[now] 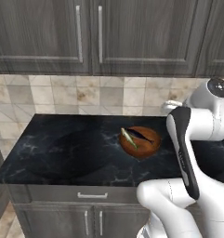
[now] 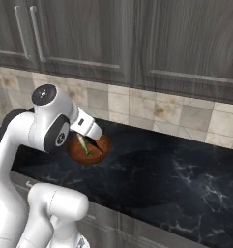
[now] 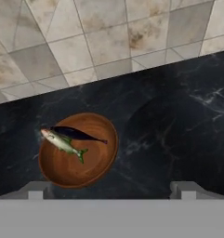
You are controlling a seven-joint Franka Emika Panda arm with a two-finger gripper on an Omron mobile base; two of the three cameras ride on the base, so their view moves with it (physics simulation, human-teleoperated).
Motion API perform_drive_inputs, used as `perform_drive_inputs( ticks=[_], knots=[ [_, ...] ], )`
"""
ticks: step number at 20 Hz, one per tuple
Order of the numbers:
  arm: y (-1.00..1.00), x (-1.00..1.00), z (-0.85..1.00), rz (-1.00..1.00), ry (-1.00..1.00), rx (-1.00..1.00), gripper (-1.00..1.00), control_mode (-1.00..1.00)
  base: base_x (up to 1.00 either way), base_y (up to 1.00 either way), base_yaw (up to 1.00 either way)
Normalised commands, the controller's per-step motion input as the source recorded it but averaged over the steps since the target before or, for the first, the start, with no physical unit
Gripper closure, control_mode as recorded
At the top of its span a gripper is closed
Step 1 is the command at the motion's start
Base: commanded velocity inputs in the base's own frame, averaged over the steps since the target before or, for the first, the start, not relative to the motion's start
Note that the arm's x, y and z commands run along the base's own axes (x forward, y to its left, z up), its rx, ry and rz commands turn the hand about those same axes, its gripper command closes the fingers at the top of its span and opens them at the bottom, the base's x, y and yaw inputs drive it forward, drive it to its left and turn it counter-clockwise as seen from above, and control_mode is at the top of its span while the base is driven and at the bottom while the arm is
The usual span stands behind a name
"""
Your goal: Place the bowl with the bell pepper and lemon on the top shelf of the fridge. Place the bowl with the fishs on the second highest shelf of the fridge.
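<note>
The bowl with the fishs [image 3: 78, 160] is a round reddish-brown bowl that stands upright on the black marble counter [image 3: 178, 121]. In it lie a dark slim fish [image 3: 78, 134] and a pale yellow-green fish [image 3: 62, 142]. My gripper [image 3: 111, 193] hovers open above the counter, with the bowl ahead of its left fingertip [image 3: 35, 190] and nothing between the fingers. The bowl [image 1: 140, 145] sits just left of my arm's upper link, and from the other side the bowl [image 2: 89, 151] is partly covered by my hand. The fridge and the bowl with the bell pepper and lemon are out of view.
Dark wood wall cabinets [image 1: 99, 37] hang over the counter, and a beige tiled backsplash [image 1: 85, 95] runs behind it. The counter's left end [image 1: 11, 158] drops off. A drawer [image 1: 92, 195] and doors lie below the front edge.
</note>
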Motion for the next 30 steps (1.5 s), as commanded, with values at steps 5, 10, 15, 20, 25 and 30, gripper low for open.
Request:
perform_drive_inputs(
  ticks=[5,10,15,20,25,30],
  knots=[
    [0.03,0.13,-0.65,0.0,0.44,0.05,-1.0,-1.0,0.0,0.0,0.0],
    [0.0,0.41,-0.95,0.0,0.3,0.15,-1.0,-1.0,0.0,0.0,0.0],
    [0.0,0.3,-0.68,0.0,0.01,0.28,-1.0,-1.0,0.0,0.0,0.0],
    [0.0,0.47,-0.4,0.0,0.0,0.02,-1.0,-1.0,0.0,0.0,0.0],
    [0.0,0.48,-0.53,0.0,0.0,-0.01,-1.0,-1.0,0.0,0.0,0.0],
    [0.02,0.25,-0.42,0.0,0.03,0.0,-1.0,-1.0,0.0,0.0,0.0]
  ],
)
